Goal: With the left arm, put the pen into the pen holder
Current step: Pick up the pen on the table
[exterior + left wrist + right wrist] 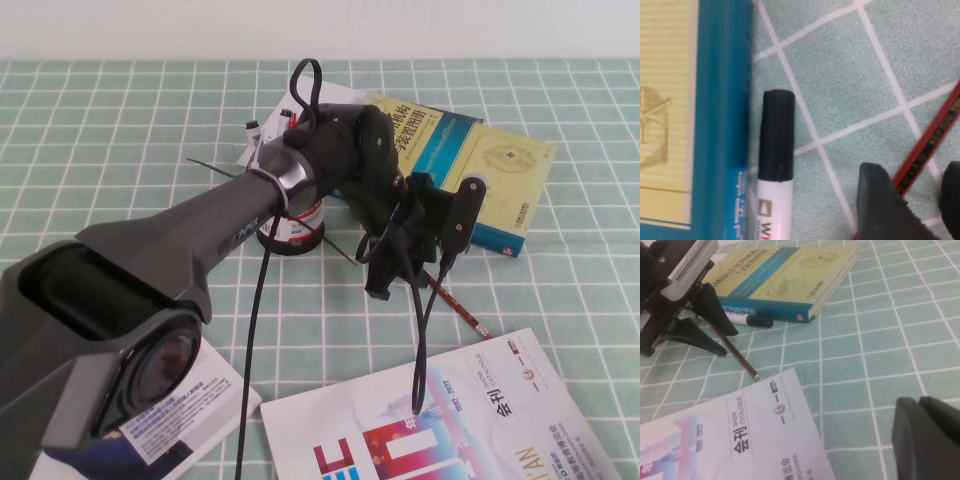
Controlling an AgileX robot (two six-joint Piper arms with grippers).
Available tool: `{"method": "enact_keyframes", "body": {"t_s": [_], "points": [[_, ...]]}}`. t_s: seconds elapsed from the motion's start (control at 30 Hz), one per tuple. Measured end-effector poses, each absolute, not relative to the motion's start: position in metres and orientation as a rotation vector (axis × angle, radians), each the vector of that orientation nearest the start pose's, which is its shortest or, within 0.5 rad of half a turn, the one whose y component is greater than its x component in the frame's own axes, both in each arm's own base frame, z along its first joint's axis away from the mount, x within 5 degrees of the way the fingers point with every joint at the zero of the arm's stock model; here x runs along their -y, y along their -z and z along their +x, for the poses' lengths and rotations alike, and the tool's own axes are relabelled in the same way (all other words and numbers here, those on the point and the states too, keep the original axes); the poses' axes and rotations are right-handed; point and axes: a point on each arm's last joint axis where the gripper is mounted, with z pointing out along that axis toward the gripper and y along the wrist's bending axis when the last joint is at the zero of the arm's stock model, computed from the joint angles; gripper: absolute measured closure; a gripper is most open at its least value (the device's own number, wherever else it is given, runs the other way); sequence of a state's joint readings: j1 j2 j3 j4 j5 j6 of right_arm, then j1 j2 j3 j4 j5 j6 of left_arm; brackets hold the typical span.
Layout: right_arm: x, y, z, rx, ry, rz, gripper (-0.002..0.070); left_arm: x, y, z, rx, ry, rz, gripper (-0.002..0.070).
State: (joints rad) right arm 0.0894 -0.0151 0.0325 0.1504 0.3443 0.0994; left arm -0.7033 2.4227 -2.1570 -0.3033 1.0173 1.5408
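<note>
While I watch the high view, the green checked tablecloth (120, 130) fills the frame, and my left arm (200, 240) stretches across it from the near left corner toward the middle. A yellow and teal book (480, 170) lies beyond the arm's wrist, a show catalogue (470, 420) lies at the near edge, and another booklet (190, 420) sits under the arm's base end.

My left gripper (400, 275) hangs low over the cloth just in front of the book, its jaws spread apart with the pen (927, 145) lying between them on the cloth; I see one finger (715, 315) on each side of the shaft, and I cannot tell whether either touches it. The pen runs slantwise from the gripper toward the catalogue's corner. The pen holder (292, 228) stands behind the arm, mostly hidden by it, with other pens sticking up from it. A white marker (775, 170) with a black cap lies flat against the book's teal edge.

My right gripper (927, 435) is out of the high view, well apart from the pen; I cannot tell how its jaws stand.
</note>
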Motion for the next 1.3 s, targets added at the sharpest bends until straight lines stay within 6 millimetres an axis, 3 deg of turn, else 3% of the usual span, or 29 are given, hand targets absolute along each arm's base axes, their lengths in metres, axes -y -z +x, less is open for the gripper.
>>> {"method": "enact_keyframes", "body": {"t_s": [0.53, 0.83, 1.17, 1.3], "points": [[-0.009, -0.172, 0.053, -1.847, -0.277, 0.105, 0.0696, 0.356, -0.182, 0.373, 1.680, -0.249, -3.107, 0.0443], [-0.009, -0.172, 0.053, -1.847, -0.277, 0.105, 0.0696, 0.356, -0.180, 0.367, 1.725, -0.284, -3.021, 0.0616], [-0.009, -0.172, 0.053, -1.847, -0.277, 0.105, 0.0696, 0.356, -0.180, 0.369, 1.773, -0.259, -3.001, 0.0638], [-0.009, -0.172, 0.053, -1.847, -0.277, 0.105, 0.0696, 0.360, -0.188, 0.374, 1.853, -0.228, -3.036, 0.0638]]}}
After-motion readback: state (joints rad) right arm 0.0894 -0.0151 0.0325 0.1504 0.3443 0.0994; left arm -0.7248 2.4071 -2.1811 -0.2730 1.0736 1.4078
